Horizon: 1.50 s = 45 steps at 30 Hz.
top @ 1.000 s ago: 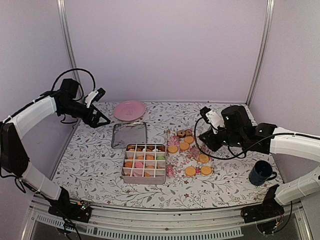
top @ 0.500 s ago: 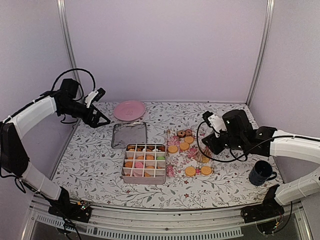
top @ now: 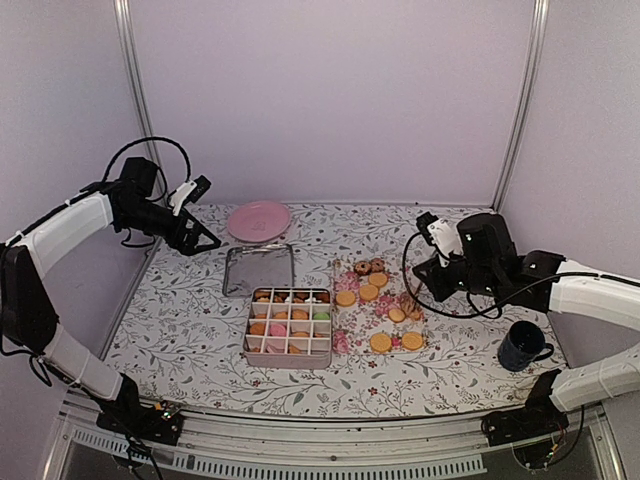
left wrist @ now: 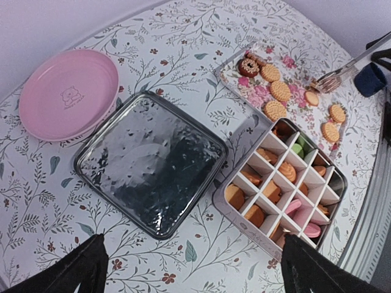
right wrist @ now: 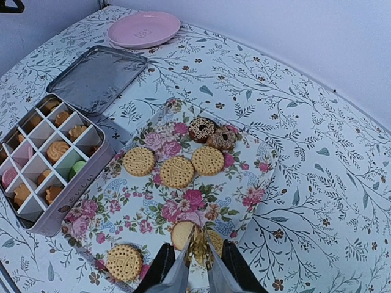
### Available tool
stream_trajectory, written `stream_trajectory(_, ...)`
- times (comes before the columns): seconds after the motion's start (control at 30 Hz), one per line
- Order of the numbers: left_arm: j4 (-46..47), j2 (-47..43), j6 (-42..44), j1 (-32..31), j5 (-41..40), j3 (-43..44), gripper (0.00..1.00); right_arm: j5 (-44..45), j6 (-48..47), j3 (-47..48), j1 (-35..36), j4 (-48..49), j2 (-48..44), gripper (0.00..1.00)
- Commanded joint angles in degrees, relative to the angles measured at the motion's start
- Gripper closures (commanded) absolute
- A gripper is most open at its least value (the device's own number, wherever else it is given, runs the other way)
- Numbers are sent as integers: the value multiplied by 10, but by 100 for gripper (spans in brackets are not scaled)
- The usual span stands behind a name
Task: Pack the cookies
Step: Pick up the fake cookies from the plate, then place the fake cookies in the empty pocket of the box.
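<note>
Behind cookies (left wrist: 280, 90), pink plate (left wrist: 40, 107), embossed mark (left wrist: 71, 96) (unreadable)

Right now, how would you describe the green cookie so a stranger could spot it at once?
On the flowered table, find the divided tin in front of the silver lid, beside the floral tray. The green cookie lies in the tin's column nearest that tray, second compartment from the far end. It is the only green one among orange and pink neighbours.

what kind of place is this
Probably a robot test booth, not a home kitchen: plain walls on metal posts, two arms bolted at the table edge, cookies staged beside a divided tin.
</note>
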Motion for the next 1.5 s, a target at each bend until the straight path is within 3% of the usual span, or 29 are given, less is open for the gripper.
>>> stream_trajectory(0.0, 7, 0, -5, 3, 11, 14, 1, 27, -24, 24, -6, 0, -15, 97)
stream_trajectory(0.4, 9, 0, -9, 3, 14, 17, 1, 42, -54, 45, -15, -3, -18, 100)
stream_trajectory(0.73, 9, 0, -11, 2, 20, 20, 1, -28, -45, 101, -16, -8, -23, 100)
stream_trajectory(0.93, 11, -3, -5, 3, 15, 10, 1, -153, -18, 138, -14, -13, -20, 100)
stream_trajectory(1.23, 15, -3, -5, 3, 11, 6, 1, -185, 38, 200, 95, 11, 57, 100)
stream_trajectory(1.47, 14, -5, -3, 2, 11, 2, 1, -189, 72, 208, 137, 43, 104, 100)
